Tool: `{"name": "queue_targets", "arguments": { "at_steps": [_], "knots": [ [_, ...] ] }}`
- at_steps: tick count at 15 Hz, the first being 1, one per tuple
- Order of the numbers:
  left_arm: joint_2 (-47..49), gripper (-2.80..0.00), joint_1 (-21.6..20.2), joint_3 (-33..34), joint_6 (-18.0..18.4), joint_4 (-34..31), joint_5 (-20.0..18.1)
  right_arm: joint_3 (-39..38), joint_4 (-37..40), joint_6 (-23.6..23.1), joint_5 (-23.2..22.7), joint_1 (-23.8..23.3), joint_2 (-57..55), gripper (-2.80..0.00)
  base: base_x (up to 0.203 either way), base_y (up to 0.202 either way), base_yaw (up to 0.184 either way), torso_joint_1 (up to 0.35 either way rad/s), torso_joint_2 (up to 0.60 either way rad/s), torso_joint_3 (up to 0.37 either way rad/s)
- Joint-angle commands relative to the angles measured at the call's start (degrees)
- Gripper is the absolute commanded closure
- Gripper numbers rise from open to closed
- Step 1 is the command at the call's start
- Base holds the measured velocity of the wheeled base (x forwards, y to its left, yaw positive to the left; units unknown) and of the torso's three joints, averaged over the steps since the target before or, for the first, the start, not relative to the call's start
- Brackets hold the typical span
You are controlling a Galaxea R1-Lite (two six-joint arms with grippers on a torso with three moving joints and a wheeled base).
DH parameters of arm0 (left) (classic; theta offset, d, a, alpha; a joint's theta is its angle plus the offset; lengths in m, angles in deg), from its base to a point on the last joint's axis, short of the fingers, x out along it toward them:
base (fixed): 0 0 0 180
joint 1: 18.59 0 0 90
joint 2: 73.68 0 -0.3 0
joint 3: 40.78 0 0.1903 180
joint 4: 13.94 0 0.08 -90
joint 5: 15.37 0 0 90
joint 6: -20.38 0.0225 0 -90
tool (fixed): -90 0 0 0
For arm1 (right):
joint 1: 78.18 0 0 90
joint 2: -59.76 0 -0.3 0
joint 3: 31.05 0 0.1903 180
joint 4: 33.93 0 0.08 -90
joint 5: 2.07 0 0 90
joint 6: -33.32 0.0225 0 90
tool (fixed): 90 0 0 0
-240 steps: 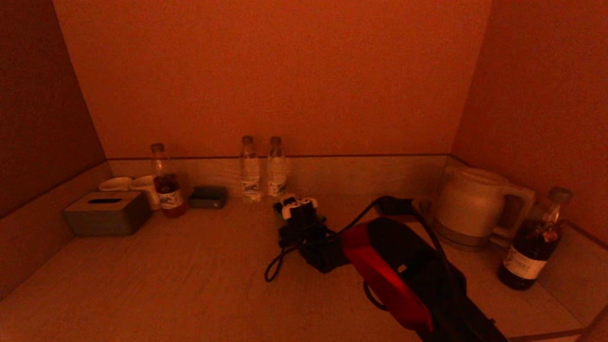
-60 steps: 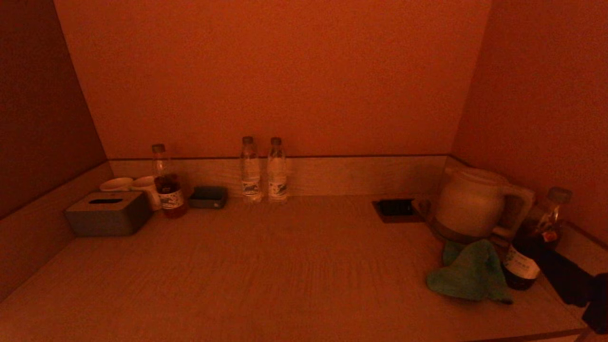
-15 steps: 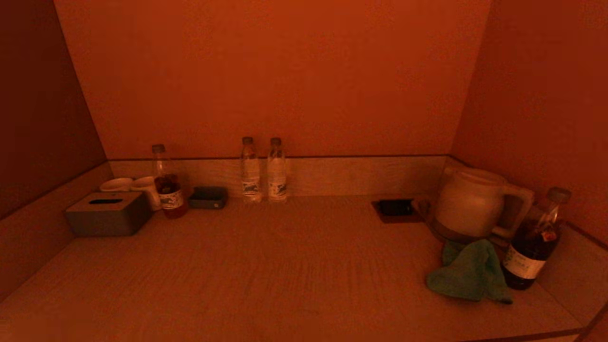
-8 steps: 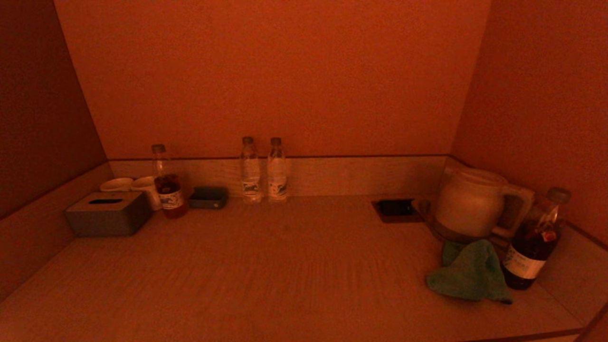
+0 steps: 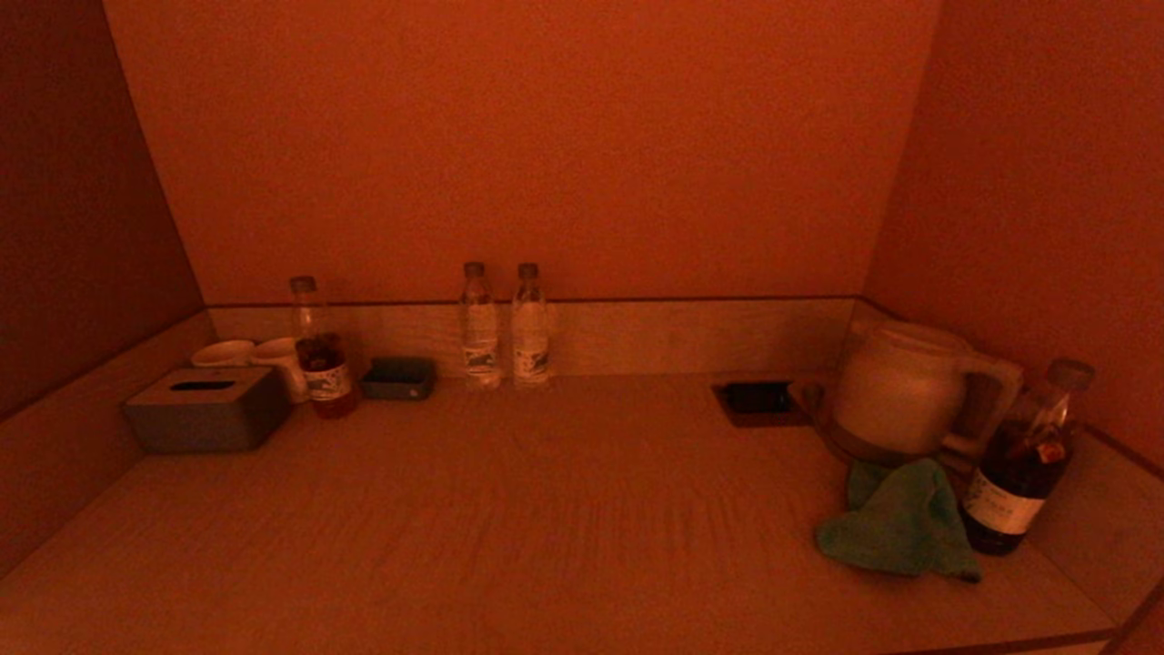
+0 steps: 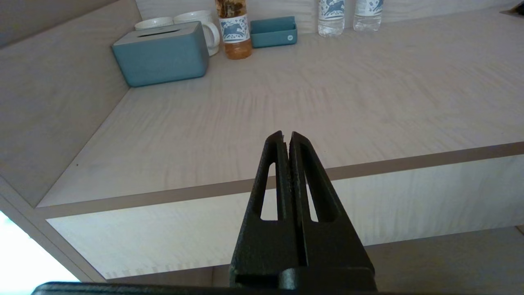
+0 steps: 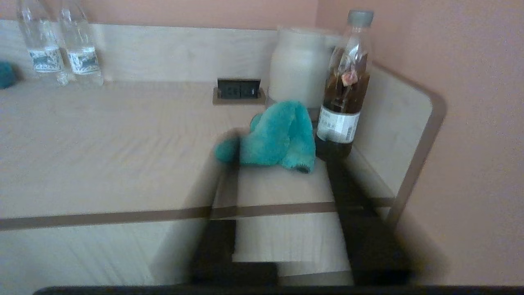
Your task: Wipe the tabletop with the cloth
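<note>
A crumpled teal cloth (image 5: 896, 532) lies on the wooden tabletop (image 5: 546, 509) at the right, between a white kettle (image 5: 900, 387) and a dark bottle (image 5: 1023, 464). It also shows in the right wrist view (image 7: 274, 137). My right gripper (image 7: 282, 162) is open and empty, held back off the table's front edge, facing the cloth. My left gripper (image 6: 286, 137) is shut and empty, held in front of the table's front edge on the left. Neither arm shows in the head view.
A grey tissue box (image 5: 207, 409), two white cups (image 5: 250, 353), a tea bottle (image 5: 318, 350), a small dark tray (image 5: 398, 377) and two water bottles (image 5: 505, 326) stand along the back. A socket plate (image 5: 757, 400) is set in the tabletop near the kettle.
Sixteen seconds ago my right arm reached over the middle of the table. By four seconds ago the cloth lay by the kettle and the arm was withdrawing right. In the last second nothing on the table has moved.
</note>
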Motion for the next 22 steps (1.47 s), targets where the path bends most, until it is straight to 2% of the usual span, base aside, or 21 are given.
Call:
{"name": "queue_targets", "arguments": {
  "at_steps": [1,22],
  "knots": [
    [0.00,0.00,-0.04,0.00,0.04,0.03,-0.03,-1.18,0.08,-0.03,0.03,0.00,0.05,0.00,0.000,0.000,0.000,0.000,0.00,0.000],
    [0.00,0.00,0.05,0.00,0.04,0.03,-0.03,-4.93,0.08,0.14,-0.67,0.00,0.05,0.00,0.000,0.000,0.000,0.000,0.00,0.000]
  ]
}}
